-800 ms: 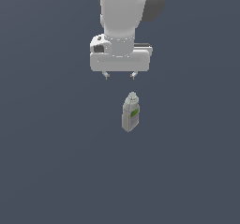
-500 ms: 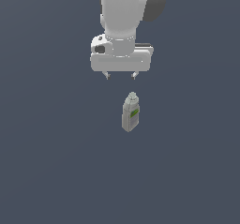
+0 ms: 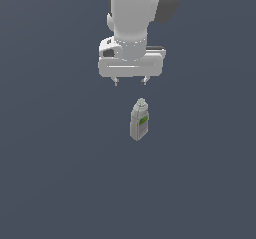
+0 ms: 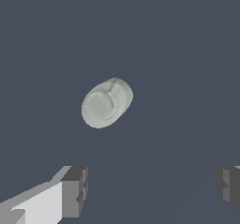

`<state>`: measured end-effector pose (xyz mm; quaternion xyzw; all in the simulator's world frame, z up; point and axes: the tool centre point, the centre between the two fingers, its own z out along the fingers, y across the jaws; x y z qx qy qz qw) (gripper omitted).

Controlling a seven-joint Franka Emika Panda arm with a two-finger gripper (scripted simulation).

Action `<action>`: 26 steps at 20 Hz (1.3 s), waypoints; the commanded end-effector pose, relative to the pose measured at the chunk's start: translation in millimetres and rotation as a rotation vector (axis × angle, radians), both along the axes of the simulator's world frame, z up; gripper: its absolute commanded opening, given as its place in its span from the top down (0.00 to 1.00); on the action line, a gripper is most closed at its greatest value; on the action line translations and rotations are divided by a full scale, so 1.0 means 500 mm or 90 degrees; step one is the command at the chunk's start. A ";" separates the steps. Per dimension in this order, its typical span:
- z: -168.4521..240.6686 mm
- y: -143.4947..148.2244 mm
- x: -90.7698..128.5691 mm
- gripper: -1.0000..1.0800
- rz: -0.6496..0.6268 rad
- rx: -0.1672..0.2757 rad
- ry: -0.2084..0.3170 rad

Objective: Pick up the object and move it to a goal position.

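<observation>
Nothing of the task is done yet beyond the approach. The bottle (image 3: pixel 139 119) stands upright on the bare grey floor (image 3: pixel 50 183), cap up and green label showing, untouched. The gripper (image 3: pixel 130 82) hangs above it and a little toward the exterior view's left, well clear of the cap; its jaws are spread wide with nothing between them, the gap plainly broader than the bottle. In the wrist view the bottle (image 4: pixel 107 102) shows from above as a rounded cap on a boxy body, lying ahead of the two fingertips (image 4: pixel 74 190) rather than between them (so the hand is not yet centred over it). Left to do, by my reading: line up over the cap, descend, close on the body, lift, and carry it to the goal, which no marker in either view shows.

Against the earlier frames, little differs. The bottle stands in the same spot and pose. The arm sits in almost the same place above it, the jaws as wide as before; the hand has shifted slightly to the exterior view's right, toward the bottle.
</observation>
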<state>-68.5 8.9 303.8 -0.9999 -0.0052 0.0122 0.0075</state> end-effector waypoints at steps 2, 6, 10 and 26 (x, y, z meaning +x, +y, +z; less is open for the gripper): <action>-0.001 0.002 0.002 0.04 -0.012 0.000 0.000; -0.003 0.006 0.006 0.04 -0.037 -0.002 0.000; -0.006 0.011 0.011 0.04 -0.074 -0.003 -0.001; -0.026 0.046 0.044 0.04 -0.299 -0.011 -0.005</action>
